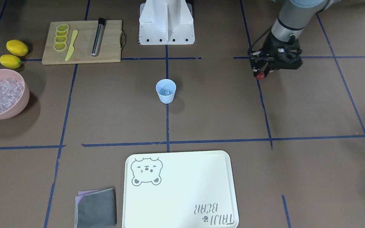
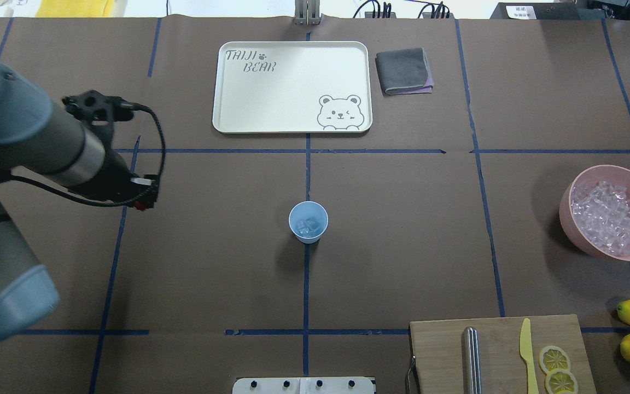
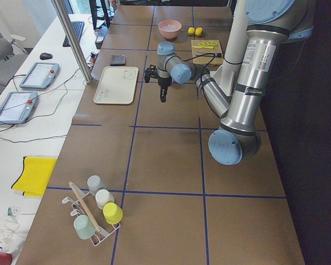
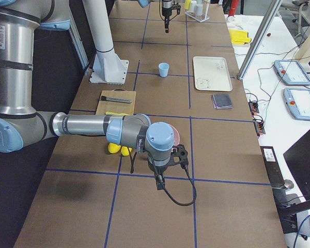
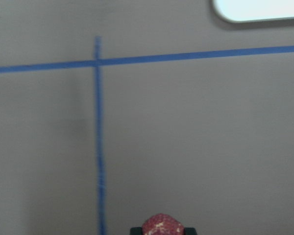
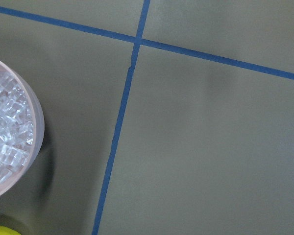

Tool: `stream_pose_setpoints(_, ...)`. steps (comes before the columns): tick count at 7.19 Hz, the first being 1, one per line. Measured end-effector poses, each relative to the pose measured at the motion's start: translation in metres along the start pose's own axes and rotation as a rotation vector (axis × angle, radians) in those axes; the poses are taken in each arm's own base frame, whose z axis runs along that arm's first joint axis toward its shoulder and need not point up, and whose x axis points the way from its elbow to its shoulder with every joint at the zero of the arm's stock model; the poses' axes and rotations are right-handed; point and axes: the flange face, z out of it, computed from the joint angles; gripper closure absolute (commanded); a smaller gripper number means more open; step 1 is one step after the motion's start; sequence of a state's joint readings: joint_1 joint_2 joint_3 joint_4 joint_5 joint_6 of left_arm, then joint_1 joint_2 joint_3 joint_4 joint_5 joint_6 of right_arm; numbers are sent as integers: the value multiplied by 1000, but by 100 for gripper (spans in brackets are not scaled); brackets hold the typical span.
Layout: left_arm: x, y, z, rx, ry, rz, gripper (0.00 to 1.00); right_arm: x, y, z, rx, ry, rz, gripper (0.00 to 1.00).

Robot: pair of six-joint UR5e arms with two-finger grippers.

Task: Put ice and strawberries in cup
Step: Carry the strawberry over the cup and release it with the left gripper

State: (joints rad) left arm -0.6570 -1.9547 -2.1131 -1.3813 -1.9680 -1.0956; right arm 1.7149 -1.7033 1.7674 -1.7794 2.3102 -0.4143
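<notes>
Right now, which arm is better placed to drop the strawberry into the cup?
Left: the left gripper holds the strawberry, off to one side of the cup. The right gripper is over by the pink bowl.

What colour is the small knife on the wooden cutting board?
The small plastic knife is pale yellow; it shows best in the exterior front-facing view.

Matt brown paper surface [image 1: 220, 110] with blue tape lines [image 1: 167, 126]; smooth light blue plastic cup [image 1: 166, 97]; clear, glassy ice [image 1: 0, 95]; red, pale-speckled strawberry [image 5: 162, 225]; grained wooden board [image 1: 109, 38]; polished metal rod [image 1: 97, 38]; soft grey cloth [image 1: 97, 211]; smooth cream tray [image 1: 182, 190].
</notes>
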Motion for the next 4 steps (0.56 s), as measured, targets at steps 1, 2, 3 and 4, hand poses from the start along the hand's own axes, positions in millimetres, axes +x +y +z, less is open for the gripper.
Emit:
stream_pose_setpoints(1,50,24,6,6,-13,-36,100,1,0,0,-1,0,1,1)
stream_pose_setpoints(2,95,39,9,14,-26,-72,100,1,0,1,-2,-1,2,1)
stream_pose_setpoints(3,139,42,15,30,-35,-105,100,1,0,1,-3,-1,4,1)
stream_pose_setpoints(4,182,35,22,42,-43,-137,99,2,0,2,-4,-2,4,1)
